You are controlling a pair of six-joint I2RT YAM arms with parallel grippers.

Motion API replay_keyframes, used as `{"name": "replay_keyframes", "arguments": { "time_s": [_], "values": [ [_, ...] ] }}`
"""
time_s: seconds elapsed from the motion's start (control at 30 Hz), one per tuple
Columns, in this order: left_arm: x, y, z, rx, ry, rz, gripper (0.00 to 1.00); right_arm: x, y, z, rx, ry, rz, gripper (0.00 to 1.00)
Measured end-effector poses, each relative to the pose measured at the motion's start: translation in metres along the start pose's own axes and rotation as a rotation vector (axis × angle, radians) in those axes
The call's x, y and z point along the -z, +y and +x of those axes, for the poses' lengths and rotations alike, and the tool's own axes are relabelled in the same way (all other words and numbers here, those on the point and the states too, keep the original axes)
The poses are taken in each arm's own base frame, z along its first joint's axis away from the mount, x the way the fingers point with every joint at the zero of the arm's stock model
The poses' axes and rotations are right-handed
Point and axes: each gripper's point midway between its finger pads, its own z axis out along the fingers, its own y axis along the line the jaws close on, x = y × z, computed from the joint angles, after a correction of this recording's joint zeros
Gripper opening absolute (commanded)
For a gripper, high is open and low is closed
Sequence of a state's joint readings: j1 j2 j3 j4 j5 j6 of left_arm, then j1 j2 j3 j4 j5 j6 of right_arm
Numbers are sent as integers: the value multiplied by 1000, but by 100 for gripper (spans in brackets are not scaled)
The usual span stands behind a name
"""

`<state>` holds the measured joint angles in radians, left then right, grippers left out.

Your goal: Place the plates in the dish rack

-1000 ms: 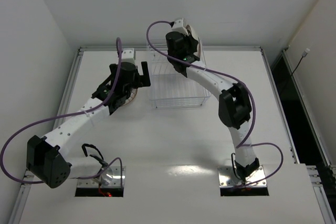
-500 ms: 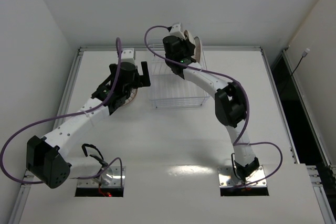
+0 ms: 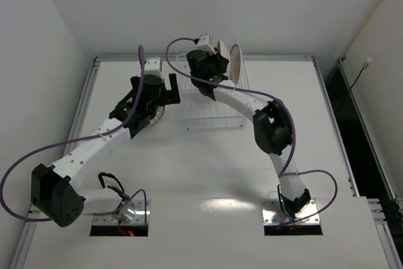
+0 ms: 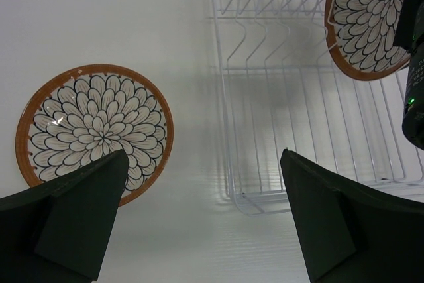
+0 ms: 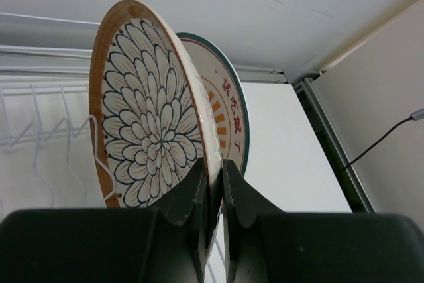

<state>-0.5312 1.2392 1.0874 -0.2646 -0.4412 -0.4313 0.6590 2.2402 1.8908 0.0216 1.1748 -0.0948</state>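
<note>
Terracotta rim with small dark dots on the flat plate (image 4: pixel 93 130), 9 o'clock of the dish rack (image 4: pixel 265 84); whitish face, dark-outlined petals radiating from centre. Same rim and same petal pattern on the held plate (image 5: pixel 149 130), 1 o'clock in left wrist view. Just behind it, rear plate (image 5: pixel 228 114): teal-green rim, cream face, orange radial dashes, orange characters. Rack wire white. Table (image 3: pixel 208 162) plain white. Cables (image 3: pixel 140 58) purple. Left gripper (image 4: pixel 202 157) and right gripper (image 5: pixel 212 180) near-black.

The white table (image 3: pixel 208 168) carries a flat petal-patterned plate (image 4: pixel 95 129) and, seemingly just beside it, the dish rack (image 3: pixel 214 114).
</note>
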Motion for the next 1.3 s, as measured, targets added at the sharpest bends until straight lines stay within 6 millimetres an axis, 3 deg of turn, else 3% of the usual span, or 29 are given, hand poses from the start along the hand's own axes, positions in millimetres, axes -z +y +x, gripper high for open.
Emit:
{"name": "replay_keyframes", "arguments": {
  "time_s": [0.23, 0.37, 0.47, 0.63, 1.1, 1.3],
  "values": [
    [0, 0, 0, 0, 0, 1, 100, 14, 17, 1, -16, 0, -34, 18],
    [0, 0, 1, -2, 5, -1, 100, 23, 47, 21, 2, 16, -88, 25],
    [0, 1, 2, -4, 7, -1, 100, 27, 58, 29, 3, 27, -122, 27],
    [1, 1, 1, -3, 6, 0, 100, 30, 69, 34, -22, 43, -172, 39],
    [1, -1, 2, -3, 10, 9, 100, 22, 78, 41, -97, 85, -243, 41],
    [2, -4, 3, -5, 12, 19, 100, 17, 74, 30, -151, 88, -246, 26]
  ]
}}
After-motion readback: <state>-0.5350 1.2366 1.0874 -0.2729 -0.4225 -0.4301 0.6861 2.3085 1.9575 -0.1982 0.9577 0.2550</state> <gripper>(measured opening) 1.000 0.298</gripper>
